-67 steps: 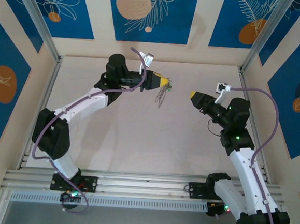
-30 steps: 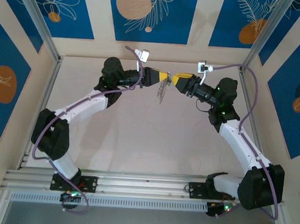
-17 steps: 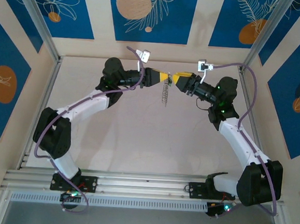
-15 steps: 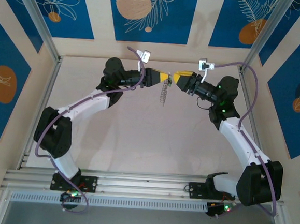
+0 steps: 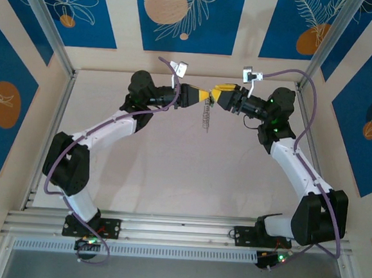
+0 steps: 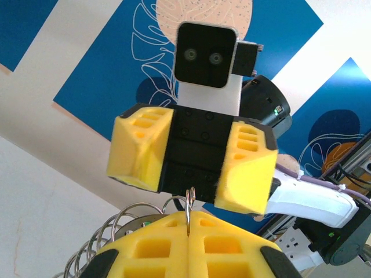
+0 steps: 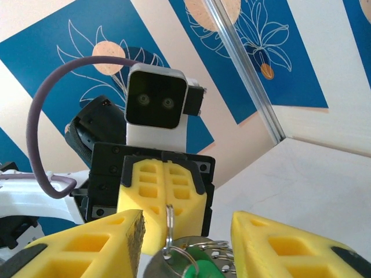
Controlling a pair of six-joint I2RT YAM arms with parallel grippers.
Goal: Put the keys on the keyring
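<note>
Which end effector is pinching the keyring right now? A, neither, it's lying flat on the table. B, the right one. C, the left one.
C: the left end effector is shut on the keyring, which dangles from it; the right end effector's jaws stand apart.

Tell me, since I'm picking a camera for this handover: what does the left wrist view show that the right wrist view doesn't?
Left wrist: the right arm's white, black-faced wrist camera above the open right gripper. Right wrist: the tiny silvery key with a mint-green head. Shared: the thin silvery metal keyring pinched in the shut left gripper.
</note>
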